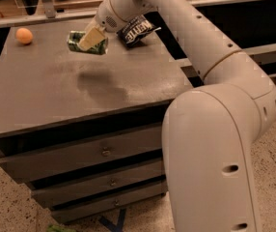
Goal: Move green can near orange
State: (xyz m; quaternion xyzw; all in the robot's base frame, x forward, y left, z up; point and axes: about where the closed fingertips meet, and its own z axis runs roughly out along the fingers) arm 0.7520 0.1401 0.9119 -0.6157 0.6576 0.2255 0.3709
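1. Gripper: the jaws are clamped on the green can, with one pale finger lying across the label. The can lies tilted, nearly on its side, between the jaws and clear of the surface.
2. Orange: well apart from the jaws, toward the left of the view, resting near the far corner of the top.
3. Chip bag: dark and crinkled, near the jaws on their other side.
4. Drawer cabinet: its grey top lies below the jaws and carries a soft shadow.
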